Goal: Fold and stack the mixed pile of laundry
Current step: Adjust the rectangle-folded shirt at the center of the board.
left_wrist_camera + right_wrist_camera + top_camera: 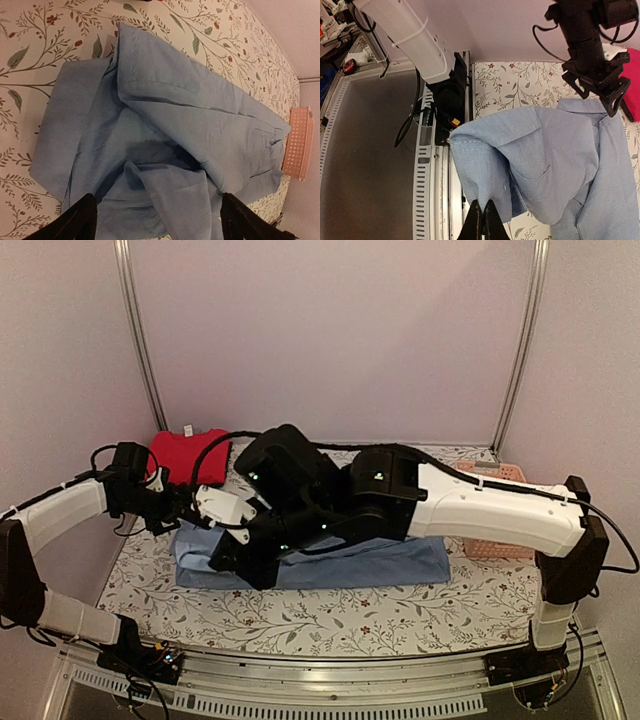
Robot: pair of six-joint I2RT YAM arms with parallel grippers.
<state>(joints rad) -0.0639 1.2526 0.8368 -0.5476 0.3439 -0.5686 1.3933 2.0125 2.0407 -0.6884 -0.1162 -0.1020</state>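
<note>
Folding the blue shirt (200,115) well calls for the pinched edge to be carried across in one flat sweep and laid square, so that no wrinkle is trapped. The right gripper (482,222) is clamped on a lifted hem at the shirt's left end; the left gripper (156,222) is held wide apart above the cloth. Two garments are counted: the shirt in the middle of the tablecloth (300,625) and one red garment (185,455) at the far left. One basket (297,145) is seen.
</note>
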